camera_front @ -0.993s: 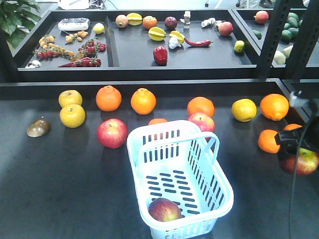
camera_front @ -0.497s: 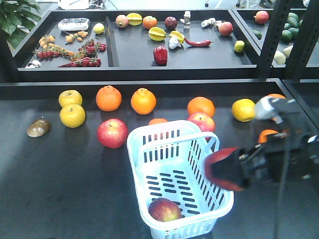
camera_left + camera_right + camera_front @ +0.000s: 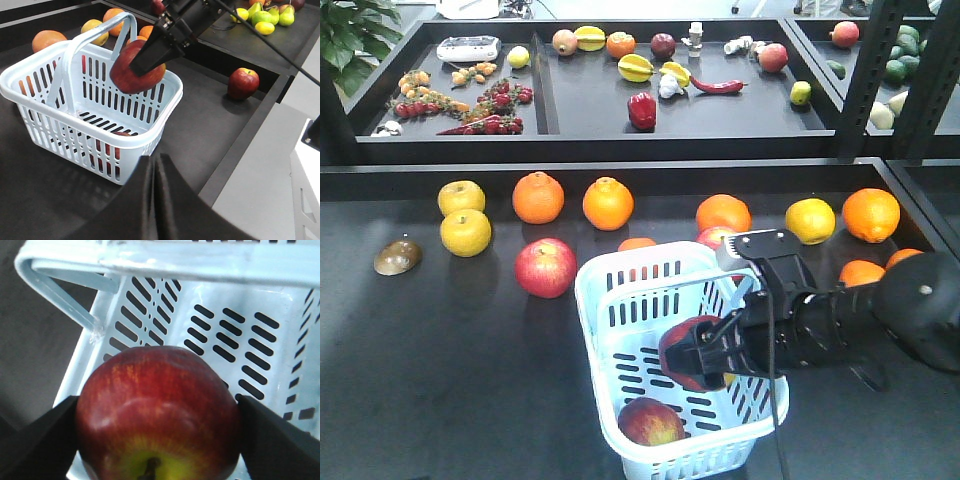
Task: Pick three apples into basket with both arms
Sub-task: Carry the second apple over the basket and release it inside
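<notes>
Clamped between the two dark fingers of my right hand (image 3: 692,355) is a dark red apple (image 3: 688,350), and it now hangs partly inside the open basket (image 3: 620,300); half a second back it was only at the basket's right rim, and a second back it was out at the far right edge of the tabletop (image 3: 440,350). That makes this the second apple to go in: one apple (image 3: 650,421) already lies on the slotted floor near the front wall, and I judge that letting go comes next. A third apple (image 3: 545,267) waits on the tabletop left of the basket, beside the yellow fruits (image 3: 465,232).

From my right wrist I see the held apple (image 3: 157,412) stem-side toward the camera, a finger pressed on each flank, slotted wall behind. My left wrist view shows what the front one cannot: the apple (image 3: 136,67) is already partly down inside the basket, below the rim. My left hand (image 3: 156,200) there looks pressed shut and empty, hanging just outside the basket's near wall (image 3: 90,145).
</notes>
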Tool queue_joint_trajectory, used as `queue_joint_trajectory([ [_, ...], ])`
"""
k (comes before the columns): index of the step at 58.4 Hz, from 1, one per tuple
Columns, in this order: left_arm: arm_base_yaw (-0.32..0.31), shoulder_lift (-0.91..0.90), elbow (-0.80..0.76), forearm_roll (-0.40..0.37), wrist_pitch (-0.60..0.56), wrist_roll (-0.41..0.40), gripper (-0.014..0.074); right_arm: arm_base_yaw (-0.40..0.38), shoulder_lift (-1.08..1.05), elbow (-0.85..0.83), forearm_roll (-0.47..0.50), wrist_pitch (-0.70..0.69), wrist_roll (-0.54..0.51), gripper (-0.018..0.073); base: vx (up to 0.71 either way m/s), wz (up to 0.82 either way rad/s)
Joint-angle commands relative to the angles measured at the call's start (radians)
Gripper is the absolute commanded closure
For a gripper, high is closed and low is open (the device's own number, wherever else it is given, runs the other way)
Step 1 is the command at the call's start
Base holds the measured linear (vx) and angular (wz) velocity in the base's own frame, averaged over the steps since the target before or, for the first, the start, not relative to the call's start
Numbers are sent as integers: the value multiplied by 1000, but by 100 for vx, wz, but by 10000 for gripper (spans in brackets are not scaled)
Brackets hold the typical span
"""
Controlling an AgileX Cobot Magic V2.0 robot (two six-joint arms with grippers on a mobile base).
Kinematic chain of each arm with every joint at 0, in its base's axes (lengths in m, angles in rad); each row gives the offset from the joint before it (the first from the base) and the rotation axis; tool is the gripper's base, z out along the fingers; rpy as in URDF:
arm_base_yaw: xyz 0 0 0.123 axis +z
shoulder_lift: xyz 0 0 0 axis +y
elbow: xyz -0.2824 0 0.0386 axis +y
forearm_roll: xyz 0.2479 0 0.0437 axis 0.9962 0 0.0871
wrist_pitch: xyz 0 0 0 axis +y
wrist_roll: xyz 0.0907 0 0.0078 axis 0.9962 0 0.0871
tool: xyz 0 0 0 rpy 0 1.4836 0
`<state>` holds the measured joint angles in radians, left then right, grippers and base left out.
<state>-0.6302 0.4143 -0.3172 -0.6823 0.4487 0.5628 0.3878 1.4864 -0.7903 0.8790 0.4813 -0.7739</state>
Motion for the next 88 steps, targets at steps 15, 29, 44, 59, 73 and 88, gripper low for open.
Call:
queue_joint_trajectory([
  [15,1,10,-24,-28,-58,-3,602,1,-15,-56,31,-16,-20,-145,0,0],
  [29,1,10,-24,-28,-57,-3,602,-3,-27,-56,8,55,-20,-32,0,0],
  [44,1,10,-24,-28,-55,-4,602,-111,-138,-54,-114,247,125,396,0,0],
  [59,1,10,-24,-28,-55,-4,602,-328,-235,-54,-496,334,413,568,0,0],
  [73,1,10,-24,-28,-55,-4,602,-545,-235,-51,-952,415,767,563,0,0],
  [88,1,10,-24,-28,-55,-4,602,-762,-223,-51,-1028,409,815,459,0,0],
])
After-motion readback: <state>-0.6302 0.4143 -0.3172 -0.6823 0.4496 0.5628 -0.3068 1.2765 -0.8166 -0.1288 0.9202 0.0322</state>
